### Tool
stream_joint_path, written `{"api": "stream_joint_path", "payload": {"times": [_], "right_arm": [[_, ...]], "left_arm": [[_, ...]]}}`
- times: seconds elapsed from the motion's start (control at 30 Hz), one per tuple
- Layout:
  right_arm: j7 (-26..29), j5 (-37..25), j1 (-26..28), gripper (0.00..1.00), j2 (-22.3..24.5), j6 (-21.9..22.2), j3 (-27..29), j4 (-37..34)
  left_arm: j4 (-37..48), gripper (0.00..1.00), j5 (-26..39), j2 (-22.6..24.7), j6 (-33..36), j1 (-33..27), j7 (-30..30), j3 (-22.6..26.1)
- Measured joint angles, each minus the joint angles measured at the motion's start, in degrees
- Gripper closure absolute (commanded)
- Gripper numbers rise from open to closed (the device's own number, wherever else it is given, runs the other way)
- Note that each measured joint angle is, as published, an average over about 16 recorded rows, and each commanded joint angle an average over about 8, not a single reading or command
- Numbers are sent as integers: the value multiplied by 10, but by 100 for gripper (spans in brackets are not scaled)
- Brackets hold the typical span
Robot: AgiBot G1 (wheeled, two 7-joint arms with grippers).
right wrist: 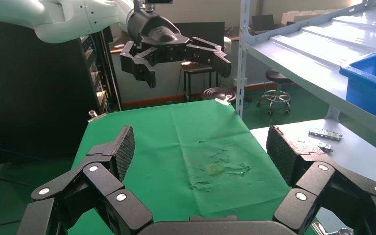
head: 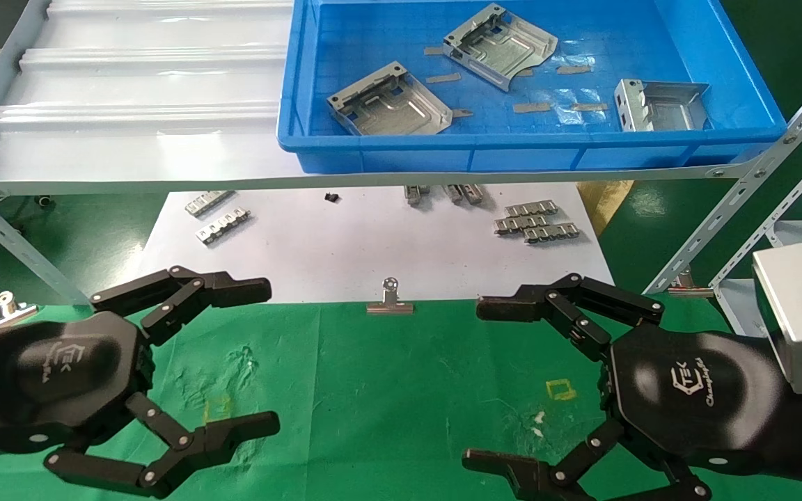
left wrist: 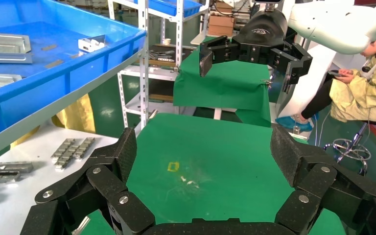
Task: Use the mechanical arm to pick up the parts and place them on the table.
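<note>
Three silver-grey sheet-metal parts lie in the blue bin on the shelf: one at its front left, one at the back middle, one at the right. My left gripper hovers open and empty over the left of the green table. My right gripper hovers open and empty over the table's right. The left wrist view shows its own open gripper over bare green cloth. The right wrist view shows the same for the right gripper. No part lies on the table.
A white sheet beyond the cloth carries small toothed strips and a binder clip at its front edge. The shelf's front rail and slanted struts stand between grippers and bin. A seated person shows far off.
</note>
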Motion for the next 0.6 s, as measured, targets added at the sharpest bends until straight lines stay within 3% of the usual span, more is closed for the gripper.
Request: {"api": "stream_joint_path", "payload": {"times": [0.27,0.3,0.53,0.6], "right_arm": [[0,0,0,0,0,0,0,0],[0,0,0,0,0,0,0,0],[0,0,0,0,0,0,0,0],[0,0,0,0,0,0,0,0]], "left_arm": [[0,0,0,0,0,0,0,0],[0,7,0,0,0,0,0,0],[0,95,0,0,0,0,0,0],[0,100,0,0,0,0,0,0]]}}
